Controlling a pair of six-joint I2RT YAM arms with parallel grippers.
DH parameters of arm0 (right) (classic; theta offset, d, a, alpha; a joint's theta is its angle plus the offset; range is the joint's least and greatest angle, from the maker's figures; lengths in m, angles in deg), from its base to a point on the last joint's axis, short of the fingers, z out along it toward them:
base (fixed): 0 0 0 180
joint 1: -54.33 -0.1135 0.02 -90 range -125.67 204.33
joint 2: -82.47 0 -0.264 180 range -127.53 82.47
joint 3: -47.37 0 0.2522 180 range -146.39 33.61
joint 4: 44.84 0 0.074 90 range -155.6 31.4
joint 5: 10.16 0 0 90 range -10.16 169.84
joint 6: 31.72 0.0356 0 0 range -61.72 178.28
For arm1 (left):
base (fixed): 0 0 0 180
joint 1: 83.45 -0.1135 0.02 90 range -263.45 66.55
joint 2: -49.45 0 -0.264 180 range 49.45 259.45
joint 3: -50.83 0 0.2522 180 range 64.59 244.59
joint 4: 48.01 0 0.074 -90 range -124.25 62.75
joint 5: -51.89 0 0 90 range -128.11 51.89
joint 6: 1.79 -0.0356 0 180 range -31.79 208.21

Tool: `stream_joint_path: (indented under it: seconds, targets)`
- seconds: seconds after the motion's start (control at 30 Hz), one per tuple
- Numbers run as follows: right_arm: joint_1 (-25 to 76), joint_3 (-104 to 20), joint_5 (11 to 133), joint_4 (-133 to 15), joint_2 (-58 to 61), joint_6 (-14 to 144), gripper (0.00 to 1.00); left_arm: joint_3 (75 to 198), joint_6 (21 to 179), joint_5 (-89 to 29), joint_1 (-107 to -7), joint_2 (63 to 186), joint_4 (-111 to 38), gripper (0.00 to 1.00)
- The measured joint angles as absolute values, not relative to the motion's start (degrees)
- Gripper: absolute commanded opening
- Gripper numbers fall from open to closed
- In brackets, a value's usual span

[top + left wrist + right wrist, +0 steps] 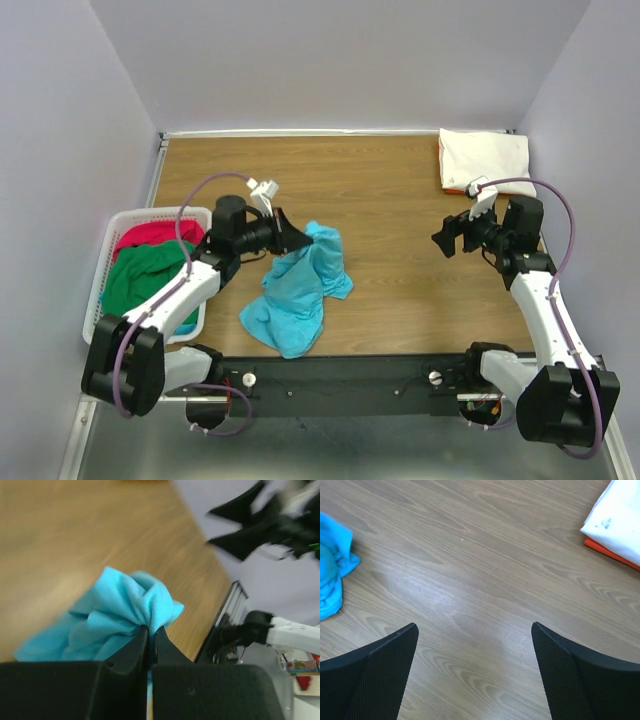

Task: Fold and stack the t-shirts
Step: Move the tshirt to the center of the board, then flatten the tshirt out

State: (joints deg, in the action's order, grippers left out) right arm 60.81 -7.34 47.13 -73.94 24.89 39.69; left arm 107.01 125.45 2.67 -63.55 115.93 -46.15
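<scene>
The wooden table (400, 200) carries it all. The white basket (160, 212) at my left holds the red t-shirt (155, 240) and the green t-shirt (145, 275). Mid-table, the turquoise t-shirt (300, 290) lies crumpled. In the far right corner, the cream-white t-shirt (485, 158) sits folded on the orange t-shirt (607, 550). My left gripper (150, 630) is pinched tight on a bunch of turquoise cloth. My right gripper (475, 627) gapes wide over bare wood, holding nothing. To spread it well, I reckon the right should take a hem edge, not a wad.

Cloth, wood grain, plastic
Turquoise tee (297, 290): soft, matt, fleecy cloth. Table (400, 270): smooth wood grain with a faint sheen. Basket (103, 275): white plastic lattice. Right gripper (475, 630): matt black, finely dimpled inner faces.
</scene>
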Motion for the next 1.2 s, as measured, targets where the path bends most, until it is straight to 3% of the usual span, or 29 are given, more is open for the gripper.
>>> stream_joint_path:
  seconds: [0.17,0.23,0.43,0.47,0.6,0.77,0.97,1.2]
  targets:
    - [60.84,-7.34,46.89,-73.94,24.30,39.19,1.00,97.11,124.75,-3.02,-63.55,119.82,-42.54,0.01]
    - [60.84,-7.34,46.02,-74.18,23.86,38.79,1.00,96.56,124.29,-5.20,-63.55,119.80,-41.93,0.08]
    - [60.84,-7.49,36.70,-77.52,20.85,34.49,1.00,98.29,121.40,-8.33,-63.55,118.81,-41.30,0.51]
    - [60.73,-7.73,33.75,-79.25,19.45,32.61,1.00,98.88,120.51,-8.79,-63.55,118.38,-40.73,0.53]
    - [55.85,-10.38,27.59,-84.95,12.23,28.10,0.99,101.15,117.84,-10.80,-63.55,115.58,-37.91,0.57]
    - [39.63,-17.00,28.68,-88.01,2.40,24.41,0.92,105.43,114.74,-16.72,-63.55,110.57,-31.05,0.57]
    - [23.02,-27.31,36.38,-88.27,-10.39,22.01,0.84,109.17,113.53,-19.34,-63.46,102.92,-24.12,0.56]
    - [14.80,-28.01,46.15,-84.40,-18.15,24.54,0.77,103.66,115.52,-13.79,-60.45,94.53,-17.78,0.57]
